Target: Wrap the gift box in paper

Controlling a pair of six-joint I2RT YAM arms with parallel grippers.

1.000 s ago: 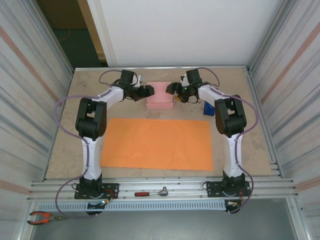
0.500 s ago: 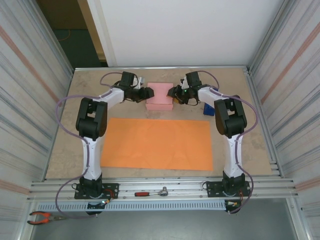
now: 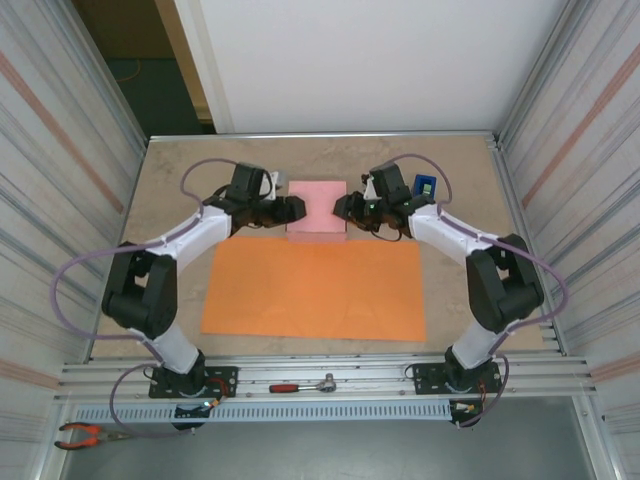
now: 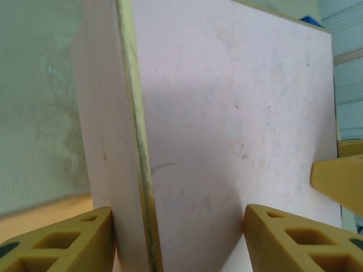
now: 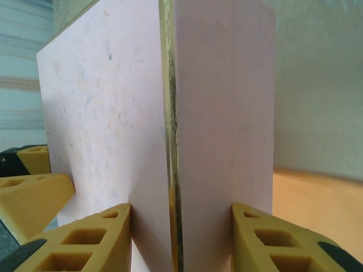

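Yellow ribbed plastic against pink cardboard: left gripper [image 4: 178,226] closed partway and clamped on the gift box [image 4: 227,113], one finger [image 4: 57,241] pressed to the narrow face left of a pale yellowish corner seam, the other finger pressed to the broad face right of it. Same hold mirrored at the right gripper [image 5: 181,221], also closed partway onto the gift box [image 5: 102,113], a finger [image 5: 283,241] tight against each side of the seam. Opposite gripper's yellow fingertips visible past the far side of the box in both wrist views.

From above, left gripper [image 3: 290,208] at the box's left side and right gripper [image 3: 342,208] at its right side, both arms bent inward toward each other. Gift box [image 3: 317,200] held between them, at the middle of the far edge of the paper [image 3: 315,290]; cannot tell whether lifted or resting on the bench [image 3: 480,160]. Paper flat on the bench, bright orange, long side running left to right, much wider than the box, a strip of it also glimpsed beyond the right gripper [image 5: 317,204].

Blue tape dispenser [image 3: 424,187] standing on the bench just right of the right wrist, apart from the box. Red-handled ratchet wrench [image 3: 305,384] lying on the aluminium rail between the arm bases. Red-handled pliers [image 3: 85,435] at the near left corner, below the rail.
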